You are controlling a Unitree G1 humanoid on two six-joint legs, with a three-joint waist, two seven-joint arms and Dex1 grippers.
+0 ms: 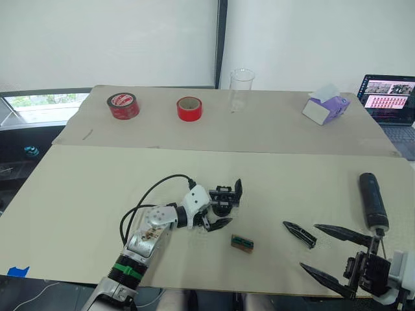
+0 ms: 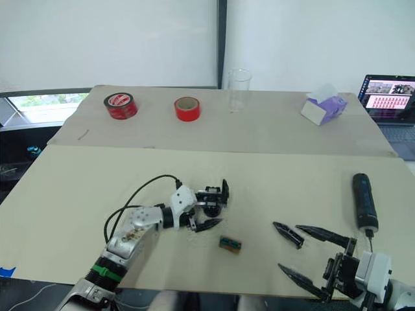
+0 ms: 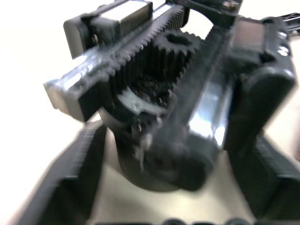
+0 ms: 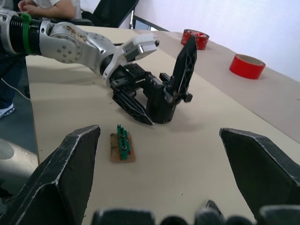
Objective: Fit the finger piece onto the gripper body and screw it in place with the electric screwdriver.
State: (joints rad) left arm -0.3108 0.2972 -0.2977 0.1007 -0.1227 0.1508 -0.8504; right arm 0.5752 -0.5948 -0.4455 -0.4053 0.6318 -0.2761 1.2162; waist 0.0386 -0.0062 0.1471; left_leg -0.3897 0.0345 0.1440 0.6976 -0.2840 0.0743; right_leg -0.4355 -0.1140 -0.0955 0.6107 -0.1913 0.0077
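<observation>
Two grippers are working over the beige table. The left gripper is reaching toward the middle of the table and is opening its two black fingers around the gripper body, one finger on each side of the block. In the left wrist view the gripper body is sitting between the fingers, with its toothed racks and a small gear facing the camera. Its own pointed finger is standing upright, as the right wrist view is showing.

The right gripper is hovering near the robot's right edge of the table, with its fingers spread wide apart and nothing between them. The finger piece is lying flat on the table lower than the upper finger of this gripper; they are not touching. The electric screwdriver is lying on the table farther to the right, its thin bit pointing toward the right gripper.

A small green-brown block is lying between the two grippers, near the left one. Two red tape rolls, a clear cup and a purple box are standing at the far side.
</observation>
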